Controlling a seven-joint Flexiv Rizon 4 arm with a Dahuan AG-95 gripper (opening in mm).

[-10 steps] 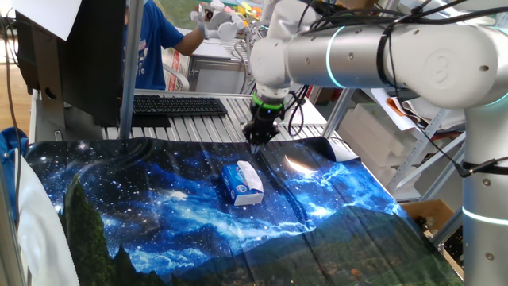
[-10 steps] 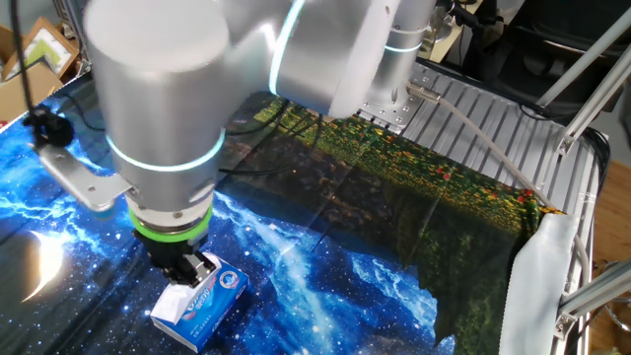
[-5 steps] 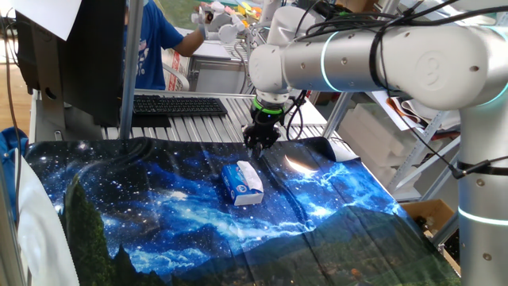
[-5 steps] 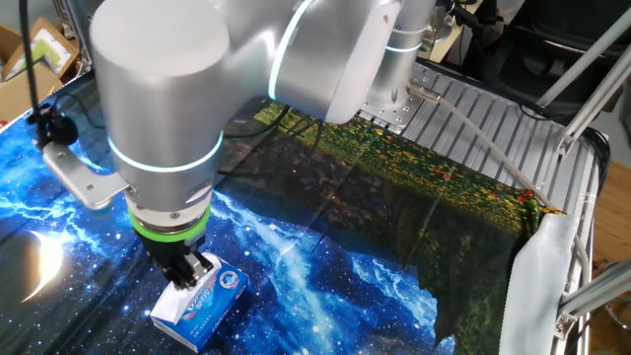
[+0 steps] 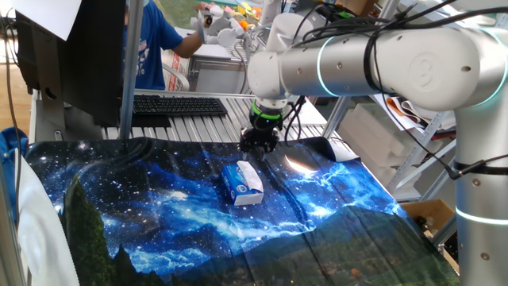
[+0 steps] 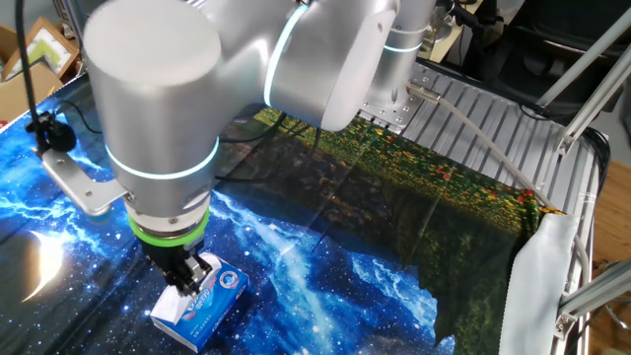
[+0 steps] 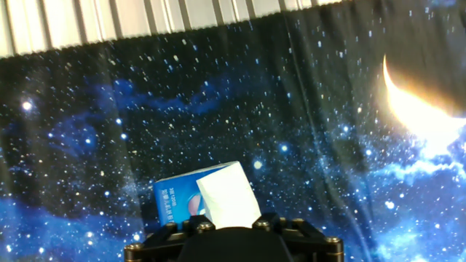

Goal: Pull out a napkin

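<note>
A thin white folded paper napkin [image 7: 228, 196] sticks up from a small blue rectangular tissue pack [image 5: 236, 184] on the starry blue cloth [image 5: 151, 206] covering the surface, centre frame. The black pincer [image 6: 185, 279] hovers directly above it; its opening cannot be told.

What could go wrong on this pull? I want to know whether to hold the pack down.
1. The tissue pack lies loose on the galaxy cloth, so it may lift along with the napkin.
2. A large flap of napkin sticks out; the gripper could miss or tear it.
3. Descending further might crush the pack.
</note>
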